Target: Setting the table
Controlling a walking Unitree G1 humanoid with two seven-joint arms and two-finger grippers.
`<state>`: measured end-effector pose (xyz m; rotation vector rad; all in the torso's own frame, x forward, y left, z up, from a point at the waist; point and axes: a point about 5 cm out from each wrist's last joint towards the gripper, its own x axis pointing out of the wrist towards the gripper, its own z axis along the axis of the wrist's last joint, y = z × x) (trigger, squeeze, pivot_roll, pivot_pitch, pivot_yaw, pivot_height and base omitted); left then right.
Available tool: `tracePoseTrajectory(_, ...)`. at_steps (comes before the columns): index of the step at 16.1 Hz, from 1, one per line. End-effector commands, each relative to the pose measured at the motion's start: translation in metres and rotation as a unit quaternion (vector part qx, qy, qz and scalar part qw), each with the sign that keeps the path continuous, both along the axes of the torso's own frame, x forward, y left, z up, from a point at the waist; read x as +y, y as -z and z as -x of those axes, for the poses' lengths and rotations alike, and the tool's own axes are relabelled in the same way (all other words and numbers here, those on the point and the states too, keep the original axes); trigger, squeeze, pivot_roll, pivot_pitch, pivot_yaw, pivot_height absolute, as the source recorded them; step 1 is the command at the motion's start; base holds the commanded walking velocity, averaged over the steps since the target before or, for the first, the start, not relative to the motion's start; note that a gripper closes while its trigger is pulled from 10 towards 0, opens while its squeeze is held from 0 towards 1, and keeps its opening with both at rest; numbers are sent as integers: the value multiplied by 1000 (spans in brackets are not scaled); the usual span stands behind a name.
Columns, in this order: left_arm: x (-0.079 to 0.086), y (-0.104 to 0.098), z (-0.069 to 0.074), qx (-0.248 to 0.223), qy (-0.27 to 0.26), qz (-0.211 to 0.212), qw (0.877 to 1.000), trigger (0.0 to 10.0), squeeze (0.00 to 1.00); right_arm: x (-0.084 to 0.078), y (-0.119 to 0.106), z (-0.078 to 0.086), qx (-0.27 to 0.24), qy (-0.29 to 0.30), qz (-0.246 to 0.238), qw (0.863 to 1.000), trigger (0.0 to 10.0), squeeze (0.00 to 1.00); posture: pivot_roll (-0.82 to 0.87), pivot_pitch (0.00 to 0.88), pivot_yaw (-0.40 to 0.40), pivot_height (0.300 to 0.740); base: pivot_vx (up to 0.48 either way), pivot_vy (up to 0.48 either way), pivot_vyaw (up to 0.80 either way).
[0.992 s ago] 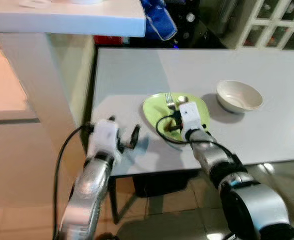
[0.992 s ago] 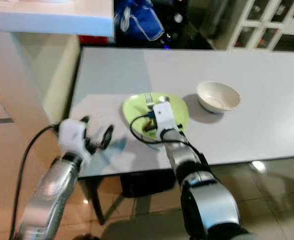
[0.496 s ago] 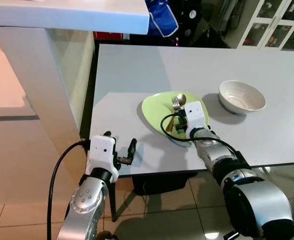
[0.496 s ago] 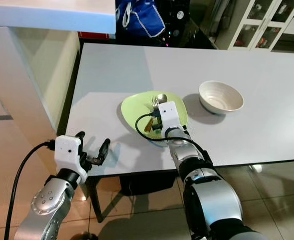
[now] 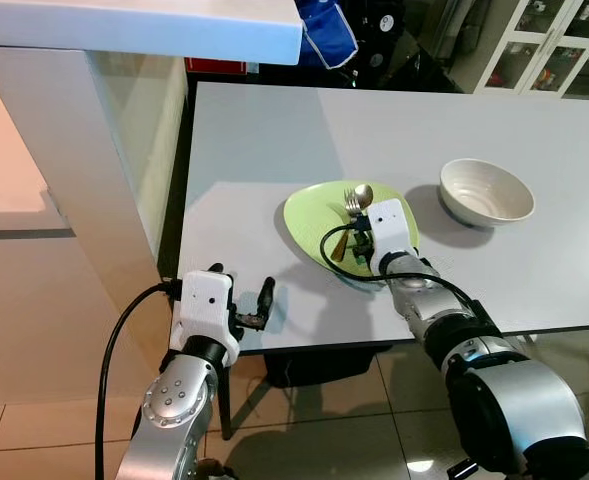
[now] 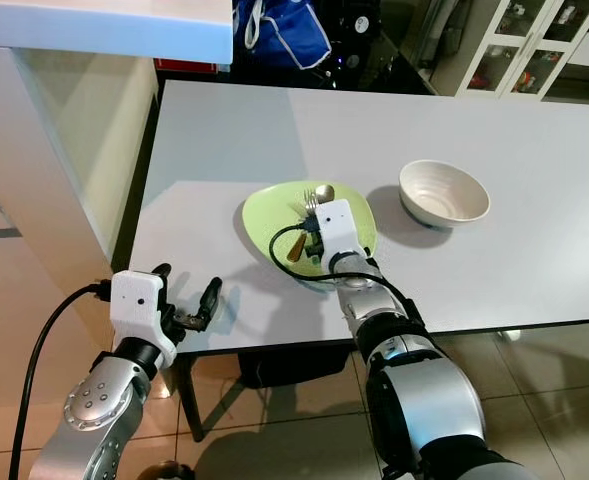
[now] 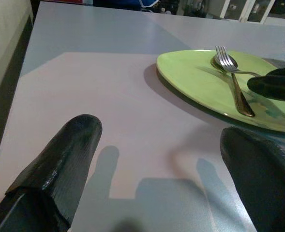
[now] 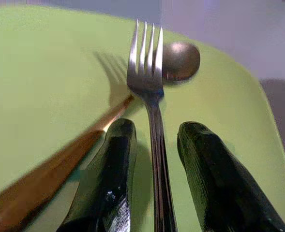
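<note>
Right gripper [image 8: 154, 164] jaws open around steel fork [image 8: 147, 72] over glossy green plate [image 8: 45, 87]; left gripper [image 7: 157, 183] jaws released.

Silver fork [image 8: 149, 92], copper-handled spoon [image 8: 178, 60] – flat on green plate [image 5: 309, 215].

Both head views look steeply down from above the near edge of the table [image 5: 274, 150], sharing the green plate [image 5: 309, 215] and bowl [image 5: 484, 190]. The left wrist view skims low across the tabletop towards that plate. The right wrist view sits close over the fork [image 8: 149, 82].
</note>
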<state>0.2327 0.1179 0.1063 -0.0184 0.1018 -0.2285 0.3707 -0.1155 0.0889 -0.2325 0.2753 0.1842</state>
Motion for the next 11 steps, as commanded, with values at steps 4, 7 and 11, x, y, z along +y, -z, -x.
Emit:
tracePoseTrajectory(4, -8, -2, -2, -5, 7, 2, 1000, 10000, 0, 1, -30, -12, -85, -6, 3, 996, 10000, 0, 186, 38, -102, 740, 0, 0, 0)
tracePoseTrajectory(7, -10, -2, -3, -5, 9, 3, 1000, 10000, 0, 1, -35, -14, -94, -9, -3, 996, 10000, 0, 183, 29, -106, 740, 0, 0, 0)
tracePoseTrajectory(11, -11, -1, -3, -6, 4, 5, 1000, 10000, 0, 14, -57, -18, -152, -36, -30, 987, 10000, 0, 185, 23, -117, 740, 0, 0, 0)
